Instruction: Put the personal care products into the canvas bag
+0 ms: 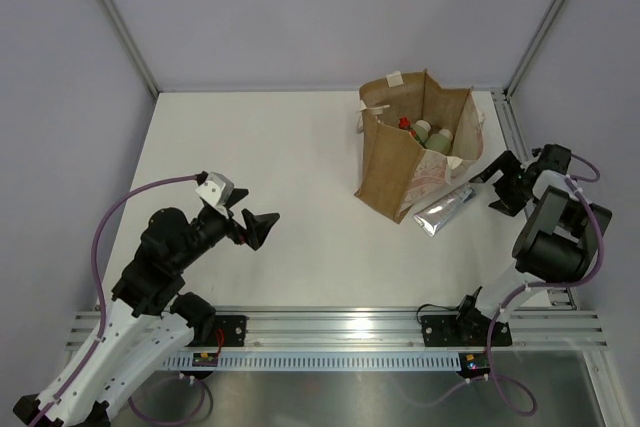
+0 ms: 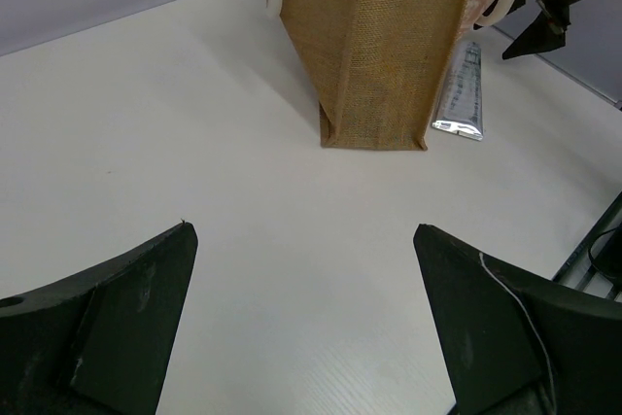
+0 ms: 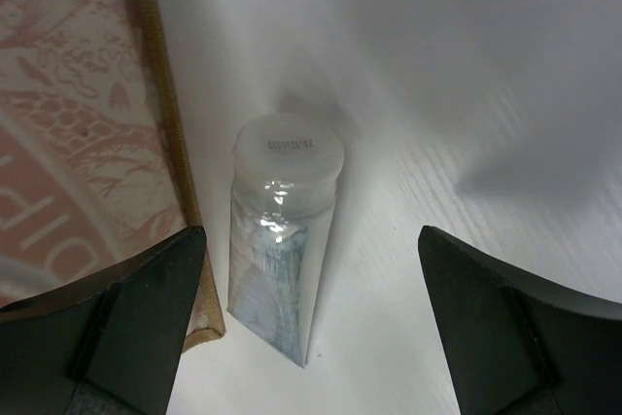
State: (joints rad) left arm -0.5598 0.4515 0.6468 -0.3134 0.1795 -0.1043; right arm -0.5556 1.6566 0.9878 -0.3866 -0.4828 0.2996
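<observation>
The canvas bag [image 1: 400, 162] stands upright at the far right of the table, tan with a pale pink printed side [image 3: 68, 123]. Inside it I see a bottle with a red cap [image 1: 405, 125] and pale white-capped bottles [image 1: 436, 137]. A silver tube [image 1: 447, 209] lies on the table against the bag's right side; in the right wrist view the tube [image 3: 280, 240] lies between my fingers, cap away from me. My right gripper [image 1: 492, 185] is open over the tube's cap end. My left gripper [image 1: 253, 225] is open and empty, well left of the bag [image 2: 389, 46].
A metal rail [image 1: 340, 327] runs along the near edge. Frame posts [image 1: 545, 22] rise at the back corners, one close behind the bag. The silver tube also shows in the left wrist view [image 2: 465, 94], beside the bag's base.
</observation>
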